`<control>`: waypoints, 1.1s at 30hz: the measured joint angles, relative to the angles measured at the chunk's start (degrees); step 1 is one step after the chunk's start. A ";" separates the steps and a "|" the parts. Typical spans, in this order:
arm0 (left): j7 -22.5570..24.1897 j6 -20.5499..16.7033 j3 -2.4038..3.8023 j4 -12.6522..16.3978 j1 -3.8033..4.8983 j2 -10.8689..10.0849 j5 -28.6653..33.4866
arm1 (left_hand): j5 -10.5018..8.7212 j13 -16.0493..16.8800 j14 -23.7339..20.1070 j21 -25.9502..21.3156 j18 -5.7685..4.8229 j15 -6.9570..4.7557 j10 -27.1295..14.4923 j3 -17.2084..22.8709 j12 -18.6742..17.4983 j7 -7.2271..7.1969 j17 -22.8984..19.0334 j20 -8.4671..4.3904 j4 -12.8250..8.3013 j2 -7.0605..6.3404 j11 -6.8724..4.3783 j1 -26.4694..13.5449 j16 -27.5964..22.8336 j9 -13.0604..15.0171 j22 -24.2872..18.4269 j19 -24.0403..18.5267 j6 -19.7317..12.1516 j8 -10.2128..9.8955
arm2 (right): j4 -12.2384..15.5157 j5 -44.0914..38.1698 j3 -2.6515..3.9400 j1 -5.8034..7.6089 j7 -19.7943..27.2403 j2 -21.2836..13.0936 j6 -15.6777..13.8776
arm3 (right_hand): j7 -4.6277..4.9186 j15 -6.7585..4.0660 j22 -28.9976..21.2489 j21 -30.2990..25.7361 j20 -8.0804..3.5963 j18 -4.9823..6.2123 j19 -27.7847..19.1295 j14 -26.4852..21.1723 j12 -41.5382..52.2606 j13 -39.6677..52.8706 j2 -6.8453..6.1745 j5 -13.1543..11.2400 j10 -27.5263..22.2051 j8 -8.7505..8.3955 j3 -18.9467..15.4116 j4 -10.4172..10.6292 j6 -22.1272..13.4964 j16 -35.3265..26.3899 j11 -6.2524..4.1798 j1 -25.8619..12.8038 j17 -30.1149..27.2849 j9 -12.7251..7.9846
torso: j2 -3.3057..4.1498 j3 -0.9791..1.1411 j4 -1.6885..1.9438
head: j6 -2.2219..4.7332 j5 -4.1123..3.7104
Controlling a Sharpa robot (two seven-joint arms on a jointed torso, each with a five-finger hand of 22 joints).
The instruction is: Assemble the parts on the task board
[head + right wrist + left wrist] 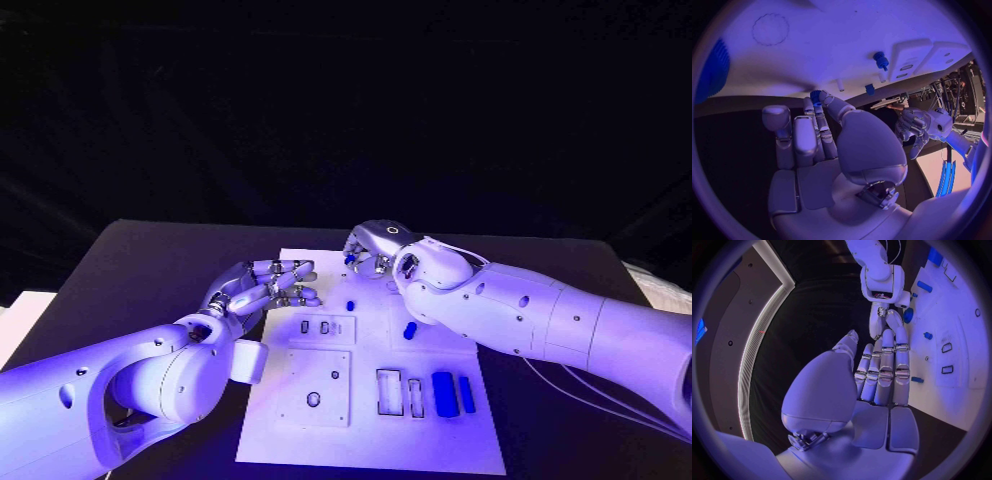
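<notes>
Closest in, two blue bars (453,392) lie side by side on the near right part of the white task board (274,425), beside a pair of narrow rectangular slots (400,392). Farther up the board, a small blue peg (351,304) stands between the two hands, and another blue part (410,329) lies just under the right forearm. Over the board's left edge, the left hand (267,288) hovers with its fingers (887,371) stretched out straight and lying close together, holding nothing; the peg sits just past its fingertips, apart from them. At the board's far edge, the right hand (378,251) is turned down toward the counter (144,260). Its fingers (811,131) are curled in together, and a small blue part (816,95) shows right at their tips. Whether it is truly pinched there, I cannot tell.
</notes>
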 measured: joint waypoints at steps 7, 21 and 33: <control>-0.09 0.06 0.00 0.00 0.04 0.01 0.00 | 0.00 0.00 0.00 0.00 0.00 0.00 -0.21 0.15 0.00 0.13 0.09 0.00 -0.15 0.00 0.20 0.00 -0.28 0.00 0.03 0.00 -0.13 0.00 | -0.43 -0.02 -0.01 -0.03 -0.40 0.15 0.73 | 0.71 0.62 -3.64 -2.36 0.82 0.00 -2.29 -0.02 -0.01 -0.27 -1.93 -0.96 -5.78 -0.09 -0.02 0.96 -3.22 -2.37 1.16 -0.14 -3.25 -0.74 | 0.05 -0.03 -0.02 | -0.03 0.12; -0.30 0.26 0.00 -0.02 0.09 -0.47 0.00 | 0.00 -0.05 0.00 0.00 0.01 0.00 -0.21 0.15 0.00 0.20 0.17 -0.21 -0.15 0.00 0.20 0.00 -0.33 0.00 0.06 -0.21 -0.21 -0.29 | 9.76 0.83 0.91 -0.02 -0.84 -9.27 -1.26 | 1.10 1.16 -5.71 -3.99 1.16 0.00 -3.24 -0.46 1.96 0.14 -3.06 -0.65 -7.60 -0.09 -1.92 2.86 -4.77 -4.44 1.40 1.00 -5.90 -0.79 | 0.08 0.03 -0.18 | 0.10 -0.10; -0.46 0.55 -0.01 0.01 0.11 -0.85 0.01 | 0.00 -0.05 0.00 0.00 0.00 0.00 -0.21 0.15 0.00 0.20 0.24 -0.21 -0.15 0.00 0.20 0.00 -0.33 0.00 0.11 -0.21 -0.21 -0.29 | 17.16 10.66 1.82 1.11 -2.30 -21.06 1.43 | -0.79 -1.07 11.14 7.16 -1.42 -1.82 5.45 0.01 15.79 9.39 -7.68 6.79 11.18 -0.10 -8.84 7.22 -8.67 7.85 -2.21 -1.93 9.75 -0.77 | -0.07 0.40 -1.00 | 0.52 -0.26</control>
